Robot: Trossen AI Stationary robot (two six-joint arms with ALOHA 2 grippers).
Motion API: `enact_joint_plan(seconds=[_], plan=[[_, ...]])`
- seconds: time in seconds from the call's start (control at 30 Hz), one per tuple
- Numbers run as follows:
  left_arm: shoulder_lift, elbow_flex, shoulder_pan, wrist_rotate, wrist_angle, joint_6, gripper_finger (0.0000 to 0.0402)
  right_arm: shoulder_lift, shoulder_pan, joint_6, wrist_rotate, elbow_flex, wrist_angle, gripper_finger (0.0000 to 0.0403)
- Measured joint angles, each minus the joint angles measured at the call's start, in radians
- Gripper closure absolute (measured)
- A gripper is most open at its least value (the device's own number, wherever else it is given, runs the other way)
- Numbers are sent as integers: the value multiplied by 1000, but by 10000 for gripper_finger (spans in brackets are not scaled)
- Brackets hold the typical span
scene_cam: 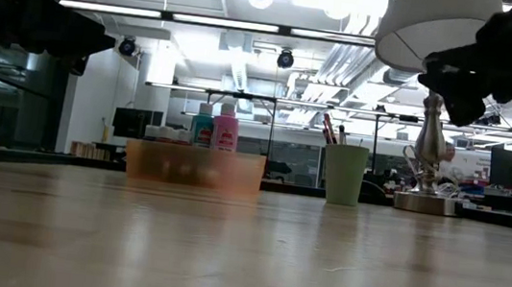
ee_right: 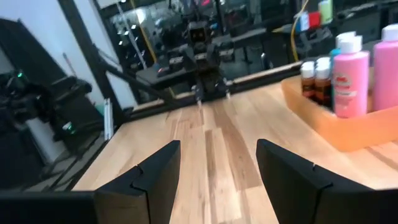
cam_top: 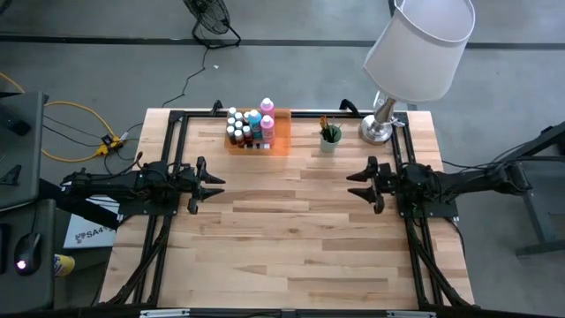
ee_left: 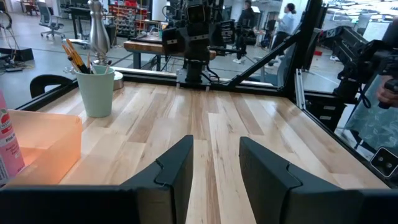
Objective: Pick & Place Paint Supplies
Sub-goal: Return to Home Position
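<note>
Several white-capped paint bottles (cam_top: pixel 252 126), pink, blue and brown, stand upright in a translucent orange tray (cam_top: pixel 281 143) at the table's far edge, also seen as bottles (ee_right: pixel 348 74) in the right wrist view. Thin paintbrushes (cam_top: pixel 328 129) stand handle-down in a pale green cup (cam_top: pixel 329 141) to the tray's right. My left gripper (cam_top: pixel 216 183) hovers open at the table's left side, pointing level toward the right. My right gripper (cam_top: pixel 351 184) hovers open at the right side, facing it. Nothing sits between either pair of fingers (ee_left: pixel 177 168) (ee_right: pixel 158 171).
A table lamp with a white shade (cam_top: pixel 417 44) and a silver base (cam_top: pixel 378 131) stands at the far right corner, beside the cup. A black frame rail (cam_top: pixel 300 113) runs along the far edge behind the tray. Bare wood (cam_top: pixel 282 230) lies between the arms.
</note>
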Motion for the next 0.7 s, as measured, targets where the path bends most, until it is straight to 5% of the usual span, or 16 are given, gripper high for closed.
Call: enact_joint_plan(seconds=[0.7], plan=[[0,0,0,0,0,0,275,-178,0,-31,-42,-29,-61,198]])
